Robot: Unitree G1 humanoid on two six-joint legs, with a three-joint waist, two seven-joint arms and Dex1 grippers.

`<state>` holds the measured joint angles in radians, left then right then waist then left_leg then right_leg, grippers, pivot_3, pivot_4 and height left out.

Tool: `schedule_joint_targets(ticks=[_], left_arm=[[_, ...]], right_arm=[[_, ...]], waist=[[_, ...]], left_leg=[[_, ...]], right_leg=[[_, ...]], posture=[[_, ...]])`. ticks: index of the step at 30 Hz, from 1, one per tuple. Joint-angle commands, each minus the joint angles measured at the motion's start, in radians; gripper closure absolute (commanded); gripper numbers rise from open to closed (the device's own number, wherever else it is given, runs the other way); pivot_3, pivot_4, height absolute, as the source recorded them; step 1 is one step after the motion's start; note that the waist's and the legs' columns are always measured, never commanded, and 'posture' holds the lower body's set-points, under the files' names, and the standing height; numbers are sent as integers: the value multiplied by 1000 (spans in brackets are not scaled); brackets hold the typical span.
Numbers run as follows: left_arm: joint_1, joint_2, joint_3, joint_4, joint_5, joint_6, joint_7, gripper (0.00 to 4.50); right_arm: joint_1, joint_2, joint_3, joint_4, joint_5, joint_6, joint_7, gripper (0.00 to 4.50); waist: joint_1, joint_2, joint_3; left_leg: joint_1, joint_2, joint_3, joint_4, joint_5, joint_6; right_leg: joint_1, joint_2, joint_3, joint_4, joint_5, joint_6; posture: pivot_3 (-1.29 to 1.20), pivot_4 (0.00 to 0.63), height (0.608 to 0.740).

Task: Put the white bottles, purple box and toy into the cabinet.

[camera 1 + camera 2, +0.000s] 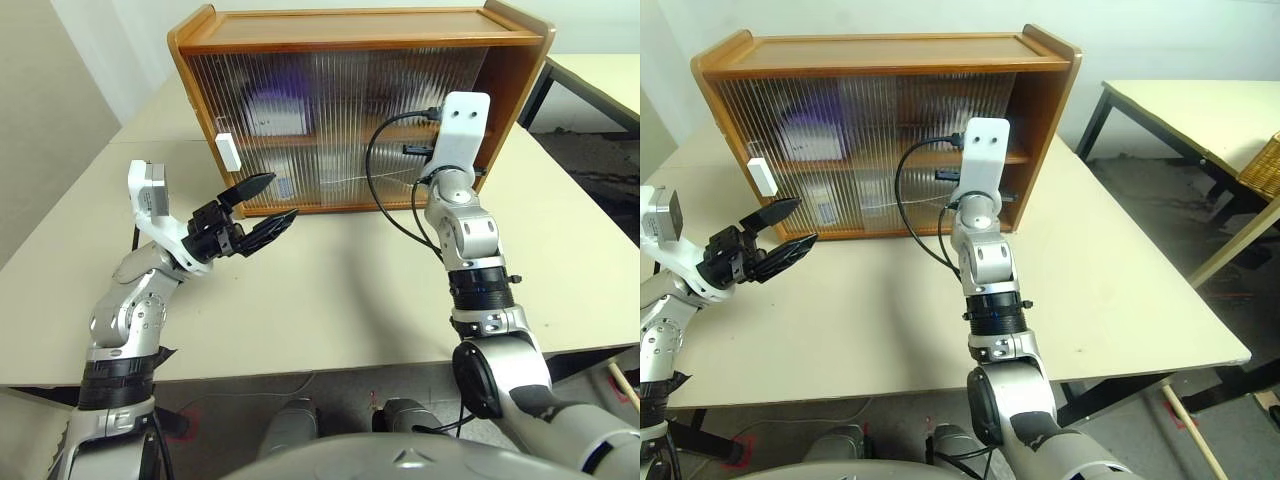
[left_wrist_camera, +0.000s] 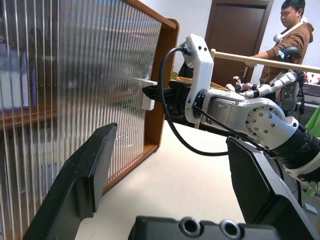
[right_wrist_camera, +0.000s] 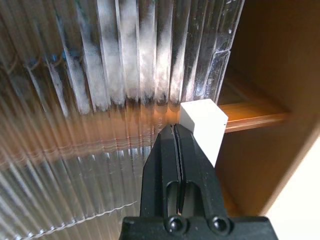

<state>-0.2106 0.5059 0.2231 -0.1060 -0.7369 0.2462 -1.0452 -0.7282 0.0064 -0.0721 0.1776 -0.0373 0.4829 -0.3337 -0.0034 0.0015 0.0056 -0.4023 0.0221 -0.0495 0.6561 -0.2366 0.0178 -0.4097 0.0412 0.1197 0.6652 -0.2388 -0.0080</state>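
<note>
Cabinet (image 1: 350, 110) stands ahead of both claws; purple box (image 1: 275, 105) shows blurred behind its ribbed sliding door (image 3: 100, 75), likely light and free-running, best pushed at its white handle (image 3: 202, 127). Right claw (image 3: 175, 135), arm reaching forward and level, is shut with its tip against that handle. Left claw (image 1: 262, 210), raised off-table, gapes empty.

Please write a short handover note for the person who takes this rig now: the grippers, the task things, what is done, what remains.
Left gripper: open, holding nothing, above the table before the cabinet.
Right gripper: shut, empty, tips against the white handle of the right sliding door.
A purple shape shows blurred behind the ribbed doors, upper shelf; the other contents cannot be told.
Done: no task thing lies on the table.
Left: the right door stands partly open; finish sliding it.
</note>
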Motion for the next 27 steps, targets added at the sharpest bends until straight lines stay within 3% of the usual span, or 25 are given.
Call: schedule_joint_targets(ticks=[1,18,27], left_arm=[[-6,-1,-5,10,15,-9,-3,0],[-12,-2,-3,13,14,-6,0,0],[-13,-2,-3,16,15,-8,-3,0]], right_arm=[[-17,-20,-42,43,-27,-1,-53,4455],[-65,-68,-90,156,-69,-84,-182,4455],[0,-50,-50,45,43,-121,71,4455]], waist=[[0,0,0],[2,0,0],[-10,0,0]], left_leg=[[0,0,0,0,0,0],[-1,0,0,-1,0,0],[-2,0,1,-1,0,0]], right_leg=[[0,0,0,0,0,0],[-1,0,0,-1,0,3],[0,0,1,-1,-1,5]], posture=[[25,0,740],[24,0,740],[16,0,740]])
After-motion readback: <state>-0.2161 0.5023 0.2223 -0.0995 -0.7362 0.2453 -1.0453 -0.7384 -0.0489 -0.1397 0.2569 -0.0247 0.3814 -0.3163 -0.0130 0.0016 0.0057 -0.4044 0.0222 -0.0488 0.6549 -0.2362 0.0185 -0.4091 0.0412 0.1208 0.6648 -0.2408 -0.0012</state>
